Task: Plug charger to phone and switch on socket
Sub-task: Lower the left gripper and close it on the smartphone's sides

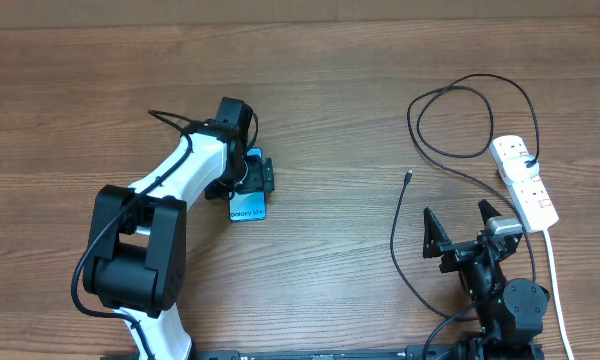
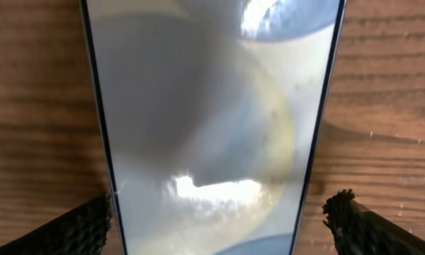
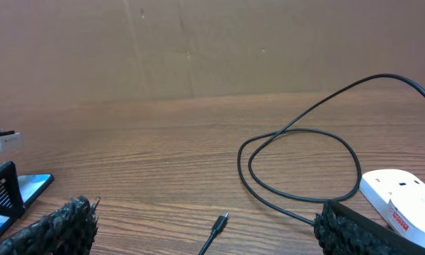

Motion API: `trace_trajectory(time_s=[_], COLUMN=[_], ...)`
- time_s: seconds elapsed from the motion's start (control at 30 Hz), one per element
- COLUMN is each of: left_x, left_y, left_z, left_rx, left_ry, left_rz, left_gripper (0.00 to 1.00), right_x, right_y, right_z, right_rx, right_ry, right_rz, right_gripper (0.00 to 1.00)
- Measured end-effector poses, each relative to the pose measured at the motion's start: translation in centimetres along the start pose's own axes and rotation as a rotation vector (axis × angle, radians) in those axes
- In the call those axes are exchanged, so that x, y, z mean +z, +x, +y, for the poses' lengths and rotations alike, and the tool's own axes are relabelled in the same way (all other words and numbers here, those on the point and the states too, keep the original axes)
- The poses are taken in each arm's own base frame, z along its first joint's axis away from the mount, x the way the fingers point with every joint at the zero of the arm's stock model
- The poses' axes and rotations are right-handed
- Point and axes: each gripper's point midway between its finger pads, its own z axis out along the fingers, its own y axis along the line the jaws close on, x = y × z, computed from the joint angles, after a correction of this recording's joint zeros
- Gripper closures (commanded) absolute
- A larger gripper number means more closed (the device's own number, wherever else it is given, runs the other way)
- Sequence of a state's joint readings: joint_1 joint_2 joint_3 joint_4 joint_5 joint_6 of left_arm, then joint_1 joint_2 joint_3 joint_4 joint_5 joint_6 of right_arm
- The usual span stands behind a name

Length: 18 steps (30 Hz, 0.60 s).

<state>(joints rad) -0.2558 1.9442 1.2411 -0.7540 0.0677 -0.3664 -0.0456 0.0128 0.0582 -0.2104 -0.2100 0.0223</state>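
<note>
The phone (image 1: 247,208) lies flat on the wooden table, its light blue screen up. My left gripper (image 1: 252,175) is low over its middle and open. In the left wrist view the phone (image 2: 212,106) fills the frame, and the fingers (image 2: 219,205) straddle it with a gap at the right finger. The charger, a thin black cable, ends in a small plug (image 1: 408,176) lying free on the table. My right gripper (image 1: 455,212) is open and empty, short of that plug (image 3: 219,223). The white socket (image 1: 525,180) lies at the right.
The black cable loops (image 1: 470,120) across the table behind the plug and runs to the socket (image 3: 404,198). A white cord (image 1: 555,270) leads from the socket toward the front edge. The phone (image 3: 28,188) shows at the far left of the right wrist view.
</note>
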Motion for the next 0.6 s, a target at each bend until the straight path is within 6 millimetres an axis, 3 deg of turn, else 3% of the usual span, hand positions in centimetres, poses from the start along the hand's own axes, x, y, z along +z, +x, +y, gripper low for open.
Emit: trace_trajectory(time_s=[0.6], left_x=[0.13], left_y=[-0.78], left_z=[0.38], left_rx=[0.041], left_ry=[-0.039], left_rz=[-0.038], left_gripper=[0.06], right_x=[0.0], right_y=[-0.02], right_z=[-0.01], right_rx=[0.0], right_ry=[0.0], right_rz=[-0.001], right_gripper=[0.0])
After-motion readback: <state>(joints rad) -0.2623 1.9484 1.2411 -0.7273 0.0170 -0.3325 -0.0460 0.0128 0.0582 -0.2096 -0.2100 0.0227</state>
